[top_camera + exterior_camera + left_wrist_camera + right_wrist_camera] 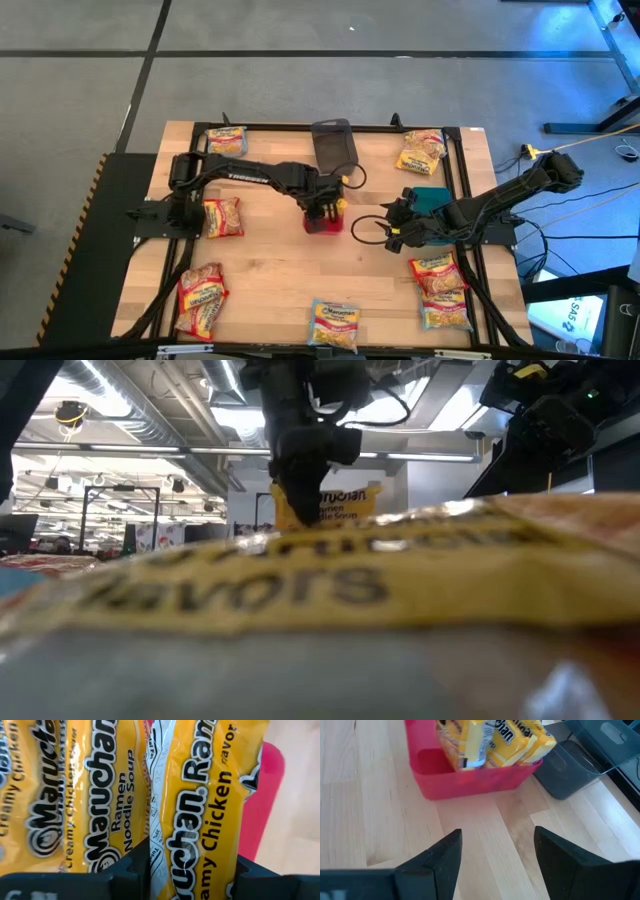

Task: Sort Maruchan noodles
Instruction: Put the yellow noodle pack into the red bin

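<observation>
Yellow Maruchan packets lie scattered around the table edges. At mid-table my left gripper hangs over the small red bin, shut on a yellow "Creamy Chicken" packet. A second packet stands right beside it. The right wrist view shows the packets standing on edge in the red bin. My right gripper waits open just right of the red bin, well above the wood, touching nothing. In the low view a near packet hides most of the table. My left gripper pinches the Creamy Chicken packet between its two fingers, across the packet's flat faces at its upper part. The fingers come from above, pointing down. The packet stands on edge inside the red bin, next to the other packet.
A grey bin sits at the far edge and a teal bin right of centre beside my right arm. Loose packets lie far left, near left, near middle, far right and near right.
</observation>
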Action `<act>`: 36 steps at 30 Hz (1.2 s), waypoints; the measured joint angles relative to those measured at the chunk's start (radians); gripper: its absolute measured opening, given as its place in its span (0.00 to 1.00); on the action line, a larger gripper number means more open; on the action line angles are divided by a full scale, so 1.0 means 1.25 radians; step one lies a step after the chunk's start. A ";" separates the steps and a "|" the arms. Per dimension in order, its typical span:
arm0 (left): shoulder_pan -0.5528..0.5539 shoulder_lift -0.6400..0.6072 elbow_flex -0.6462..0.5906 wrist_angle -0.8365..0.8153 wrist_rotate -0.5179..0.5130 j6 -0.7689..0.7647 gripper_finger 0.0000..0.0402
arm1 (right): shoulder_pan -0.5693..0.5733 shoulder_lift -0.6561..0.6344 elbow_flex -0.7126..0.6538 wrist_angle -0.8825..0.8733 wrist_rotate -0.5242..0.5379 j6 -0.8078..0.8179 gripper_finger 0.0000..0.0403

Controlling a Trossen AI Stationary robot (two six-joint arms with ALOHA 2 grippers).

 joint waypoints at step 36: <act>0.018 0.036 -0.006 0.064 -0.036 0.189 0.38 | 0.000 0.000 0.000 0.004 -0.001 0.000 0.53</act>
